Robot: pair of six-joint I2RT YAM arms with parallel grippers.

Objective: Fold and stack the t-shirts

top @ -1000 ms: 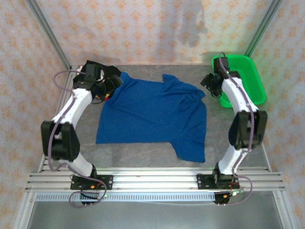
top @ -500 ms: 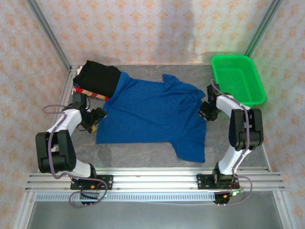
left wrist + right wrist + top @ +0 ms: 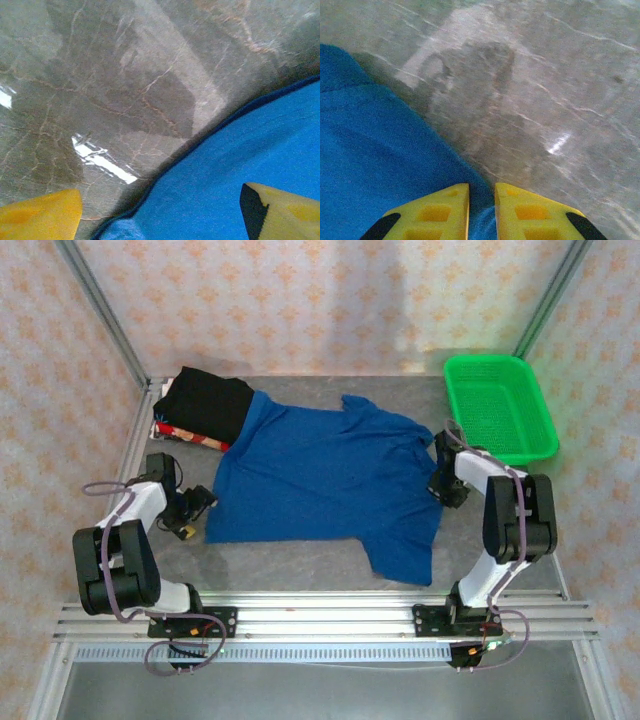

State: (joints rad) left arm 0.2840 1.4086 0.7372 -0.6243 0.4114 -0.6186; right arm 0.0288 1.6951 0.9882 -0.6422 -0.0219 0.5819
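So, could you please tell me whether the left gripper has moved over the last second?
Yes. The left gripper has pulled back from over the black t-shirt, toward the near side, to the blue t-shirt's near-left hem.

You're seeing the red tee (image 3: 188,434) lying mostly hidden under the black tee (image 3: 207,403); the blue tee (image 3: 370,165) has its hem lying beside the right pincer (image 3: 481,195).

A grey, marble-patterned surface (image 3: 300,565) with pale veins and glossy light reflections. At its far right corner sits a bright green plastic basket (image 3: 500,405) with mesh walls. Peach floral wallpaper (image 3: 300,310) encloses the space behind and at both sides. Silver metal posts (image 3: 100,310) rise at the back corners. Ridged aluminium rails (image 3: 330,618) run along the near edge.
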